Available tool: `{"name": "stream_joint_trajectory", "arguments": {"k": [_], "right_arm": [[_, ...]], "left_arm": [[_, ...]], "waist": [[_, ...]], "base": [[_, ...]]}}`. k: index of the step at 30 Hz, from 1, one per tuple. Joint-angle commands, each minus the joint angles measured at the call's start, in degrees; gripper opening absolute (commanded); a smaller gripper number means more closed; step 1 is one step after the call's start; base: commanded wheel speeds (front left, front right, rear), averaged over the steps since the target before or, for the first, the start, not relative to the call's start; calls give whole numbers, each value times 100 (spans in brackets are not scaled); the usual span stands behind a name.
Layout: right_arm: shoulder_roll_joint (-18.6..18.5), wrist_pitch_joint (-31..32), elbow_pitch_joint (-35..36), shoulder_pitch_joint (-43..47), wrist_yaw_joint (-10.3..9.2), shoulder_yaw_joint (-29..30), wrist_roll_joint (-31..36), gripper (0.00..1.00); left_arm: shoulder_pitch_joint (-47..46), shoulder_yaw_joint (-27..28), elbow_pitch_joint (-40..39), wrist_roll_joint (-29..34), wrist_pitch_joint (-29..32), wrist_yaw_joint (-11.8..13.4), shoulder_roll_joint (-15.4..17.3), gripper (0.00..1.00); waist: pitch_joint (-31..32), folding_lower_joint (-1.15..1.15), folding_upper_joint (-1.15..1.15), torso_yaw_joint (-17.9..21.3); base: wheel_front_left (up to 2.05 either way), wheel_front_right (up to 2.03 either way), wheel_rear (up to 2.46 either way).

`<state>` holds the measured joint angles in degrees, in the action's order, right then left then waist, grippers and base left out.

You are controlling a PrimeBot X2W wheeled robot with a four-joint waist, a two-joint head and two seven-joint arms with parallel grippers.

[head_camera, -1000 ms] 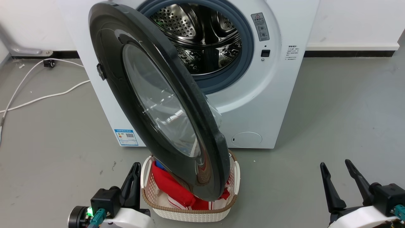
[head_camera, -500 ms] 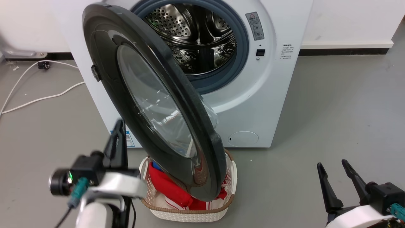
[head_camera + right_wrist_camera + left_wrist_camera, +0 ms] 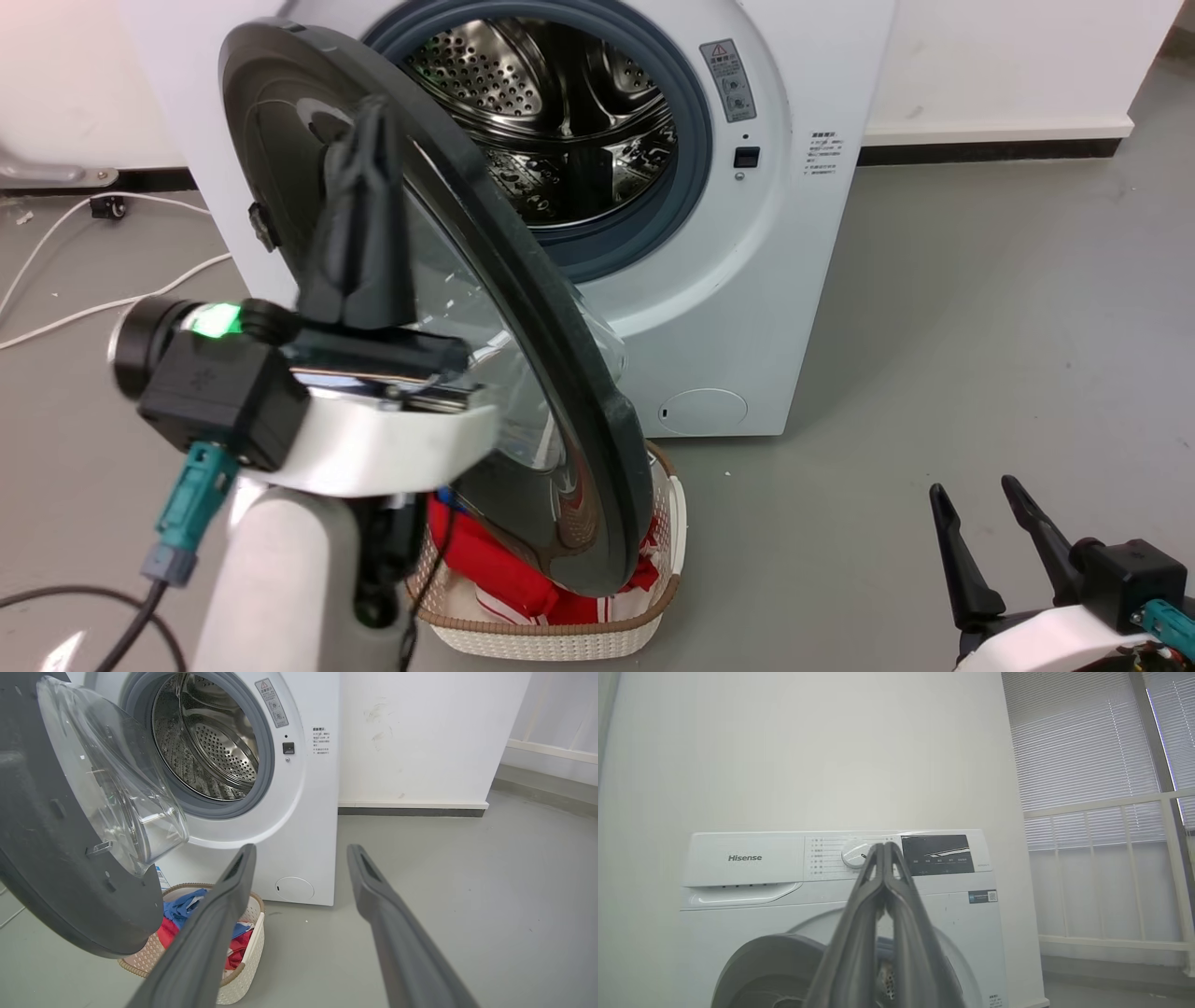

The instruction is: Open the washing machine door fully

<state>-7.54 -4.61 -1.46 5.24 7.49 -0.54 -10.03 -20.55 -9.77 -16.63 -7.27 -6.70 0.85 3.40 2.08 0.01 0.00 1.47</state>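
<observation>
I count two grippers on my head feed. The left gripper (image 3: 366,110) is raised, its two dark fingers pressed tip to tip with nothing between them; on its wrist feed those tips meet in front of the one control dial (image 3: 852,855), with one dark display panel (image 3: 937,855) just to their right.

The one washing machine door (image 3: 266,121) lies directly behind the left fingers on the head feed, glossy black outer face toward me. I cannot tell whether the fingers touch it. It stands partway open, hinged on the left gripper's side, and its one clear glass bowl (image 3: 117,779) bulges back toward the machine.

To the right of the left gripper, past the door's free edge, one grey-rimmed steel drum mouth (image 3: 551,121) is uncovered. Below that gripper, under the door's lower edge, one white woven laundry basket (image 3: 541,644) sits on the floor, holding red, white and blue clothes (image 3: 504,579).

The right gripper (image 3: 973,490) sits low and well to the right of the door; its two fingers are spread apart and empty. Ahead of it — between the fingertips on its wrist feed — is one small round white flap (image 3: 294,889) at the machine's foot.

Two white cable runs (image 3: 112,303) lie on the floor off to the left gripper's left.
</observation>
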Motion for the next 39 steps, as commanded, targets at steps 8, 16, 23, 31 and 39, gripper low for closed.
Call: {"name": "stream_joint_trajectory", "arguments": {"k": [8,16,23,31,39], "right_arm": [[47,-37,-116,-80,1,-50,-41,100],[58,-13,-172,-23,1,5,-89,100],[36,16,-197,-53,1,30,-115,100],[33,45,-284,-136,1,-43,-161,100],[43,53,-335,-214,1,-74,-203,100]], "left_arm": [[-263,-1373,-346,-513,249,222,-50,0],[-60,-2624,-239,-990,512,353,-48,0],[465,-3312,273,-1326,914,242,-35,0],[989,-3457,1203,-1516,906,293,129,0],[791,-3078,2008,-1591,572,464,152,0]], "waist": [[-16,-1,0,92],[-65,-1,0,57],[-194,-1,0,-30],[-264,-1,0,7],[-326,-1,0,100]], "base": [[0,0,0],[0,0,0],[0,0,0],[0,0,0],[0,0,0]]}}
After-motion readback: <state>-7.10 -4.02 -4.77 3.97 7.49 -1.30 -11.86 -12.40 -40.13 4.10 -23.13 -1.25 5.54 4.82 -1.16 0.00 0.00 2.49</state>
